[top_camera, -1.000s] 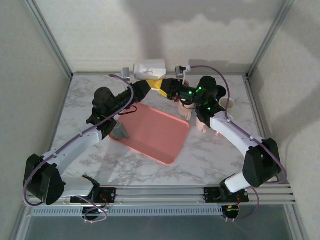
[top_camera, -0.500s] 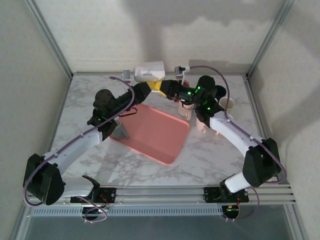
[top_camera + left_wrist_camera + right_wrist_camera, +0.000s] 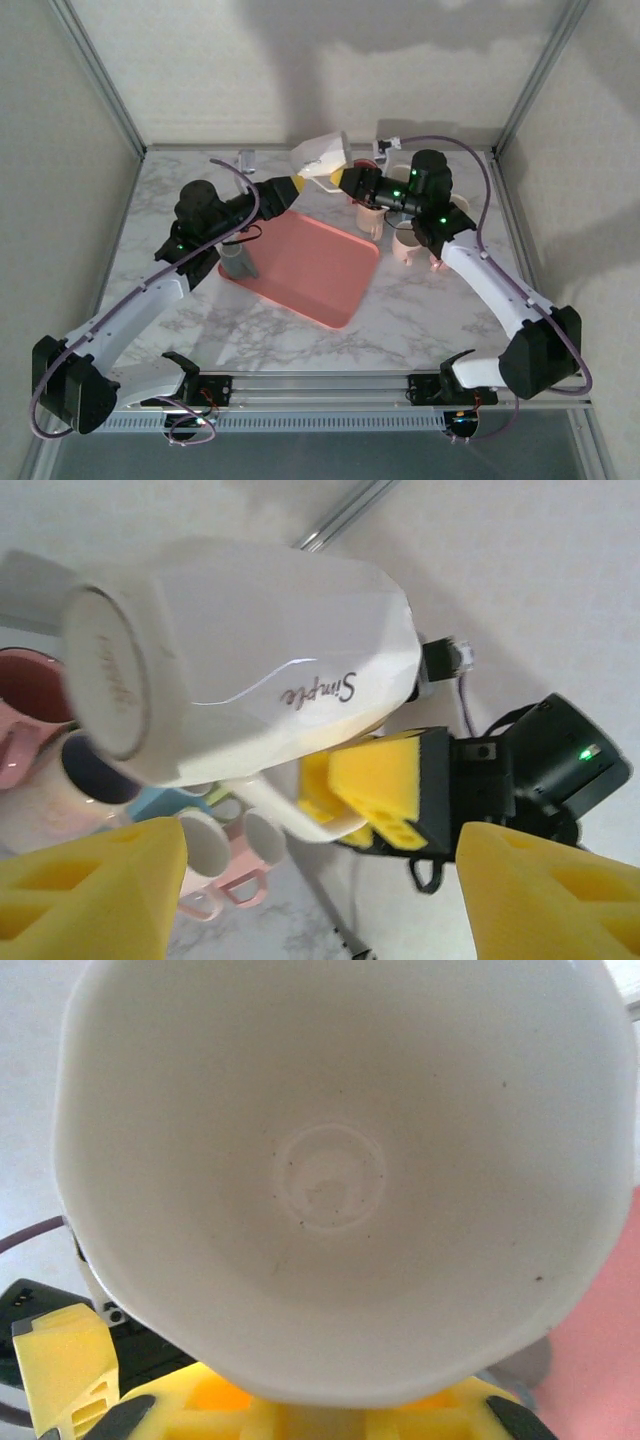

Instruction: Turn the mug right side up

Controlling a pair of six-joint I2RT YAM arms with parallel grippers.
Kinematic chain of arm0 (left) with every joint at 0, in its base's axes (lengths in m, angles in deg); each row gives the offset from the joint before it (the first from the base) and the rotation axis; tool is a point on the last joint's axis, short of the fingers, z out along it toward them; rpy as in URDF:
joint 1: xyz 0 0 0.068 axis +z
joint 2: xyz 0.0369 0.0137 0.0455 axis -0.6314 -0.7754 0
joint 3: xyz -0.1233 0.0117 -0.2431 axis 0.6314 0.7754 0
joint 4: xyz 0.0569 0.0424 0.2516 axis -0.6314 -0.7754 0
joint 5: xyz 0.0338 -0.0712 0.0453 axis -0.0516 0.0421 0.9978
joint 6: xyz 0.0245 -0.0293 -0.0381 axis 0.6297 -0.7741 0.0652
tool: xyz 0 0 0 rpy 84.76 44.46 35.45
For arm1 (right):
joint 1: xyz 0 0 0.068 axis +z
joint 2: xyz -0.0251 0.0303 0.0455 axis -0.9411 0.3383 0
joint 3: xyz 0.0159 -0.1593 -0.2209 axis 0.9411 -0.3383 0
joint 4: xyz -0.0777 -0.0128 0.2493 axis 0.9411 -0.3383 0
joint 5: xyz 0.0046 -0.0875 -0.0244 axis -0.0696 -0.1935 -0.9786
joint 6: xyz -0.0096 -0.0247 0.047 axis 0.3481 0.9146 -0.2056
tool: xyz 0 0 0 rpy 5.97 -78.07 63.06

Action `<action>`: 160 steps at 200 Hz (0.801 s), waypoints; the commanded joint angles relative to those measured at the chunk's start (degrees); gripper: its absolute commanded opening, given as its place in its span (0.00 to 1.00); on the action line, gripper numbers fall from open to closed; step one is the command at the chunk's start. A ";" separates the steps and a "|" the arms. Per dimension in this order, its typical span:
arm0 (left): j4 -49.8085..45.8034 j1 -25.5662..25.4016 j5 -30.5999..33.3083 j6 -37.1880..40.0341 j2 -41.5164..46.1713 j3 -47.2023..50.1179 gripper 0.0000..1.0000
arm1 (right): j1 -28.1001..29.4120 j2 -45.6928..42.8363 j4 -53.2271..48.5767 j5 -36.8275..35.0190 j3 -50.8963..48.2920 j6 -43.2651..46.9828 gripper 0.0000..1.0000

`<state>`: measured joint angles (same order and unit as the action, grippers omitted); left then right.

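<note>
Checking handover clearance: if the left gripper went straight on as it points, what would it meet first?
Probably the white mug, held by the right gripper, straight ahead of the left gripper's open fingers; how far off is unclear.

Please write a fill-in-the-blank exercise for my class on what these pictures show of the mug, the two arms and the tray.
1. The white faceted ceramic mug is held in the air by the claw of the ____ arm.
2. The other arm's claw stands ____, its yellow fingers apart from the mug.
3. The flat plastic tray on the marbled table is ____ in colour.
4. The script on the mug's side reads ____.
Missing words: right; open; pink; Simple.
</note>
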<state>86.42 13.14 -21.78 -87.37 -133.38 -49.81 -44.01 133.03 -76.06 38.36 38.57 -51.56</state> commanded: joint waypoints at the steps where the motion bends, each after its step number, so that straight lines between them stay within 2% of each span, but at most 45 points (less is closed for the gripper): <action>1: -9.28 1.10 -1.72 7.78 0.98 -2.63 0.72 | -1.54 -5.10 -5.06 -1.36 2.47 8.75 0.00; 36: -19.58 1.52 -2.04 16.94 -0.22 -5.86 0.73 | -2.43 -8.33 -21.06 -5.43 5.25 20.87 0.00; 72: -22.45 1.87 -1.21 21.11 -1.02 -6.28 0.71 | -2.54 -12.08 -33.46 -12.83 4.79 31.37 0.00; 128: -24.00 2.00 1.08 23.65 -2.78 -5.23 0.70 | -2.52 -14.81 -47.57 -24.72 2.98 34.96 0.00; 160: -24.78 2.01 0.87 23.97 -3.65 -4.96 0.70 | -2.49 -15.93 -51.32 -28.07 1.38 34.47 0.00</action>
<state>62.58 14.62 -21.33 -65.36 -136.55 -54.40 -46.35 119.65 -126.05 14.49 39.83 -18.76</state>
